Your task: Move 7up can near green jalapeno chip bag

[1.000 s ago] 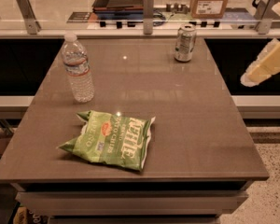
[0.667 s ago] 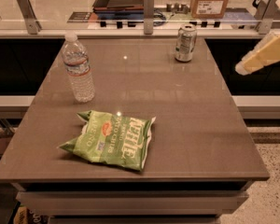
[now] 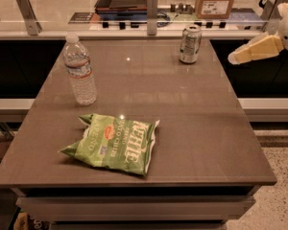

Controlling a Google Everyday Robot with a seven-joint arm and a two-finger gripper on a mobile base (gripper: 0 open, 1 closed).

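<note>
One 7up can (image 3: pixel 190 44) stands upright at one o'clock on the table (image 3: pixel 201 128), well apart from the green jalapeno chip bag (image 3: pixel 113 143) at seven. We're in the approach: the gripper (image 3: pixel 234 57), at the can's three o'clock, has crept closer since a second ago, fully open. Next it must reach in and grasp the can.

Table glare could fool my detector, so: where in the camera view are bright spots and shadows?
Camera view: two glints on the table, one between the water bottle and the 7up can, one just behind the chip bag; soft shadow under the bag's near edge; the gripper, off the table's right side beyond the can, shows no glare.
</note>
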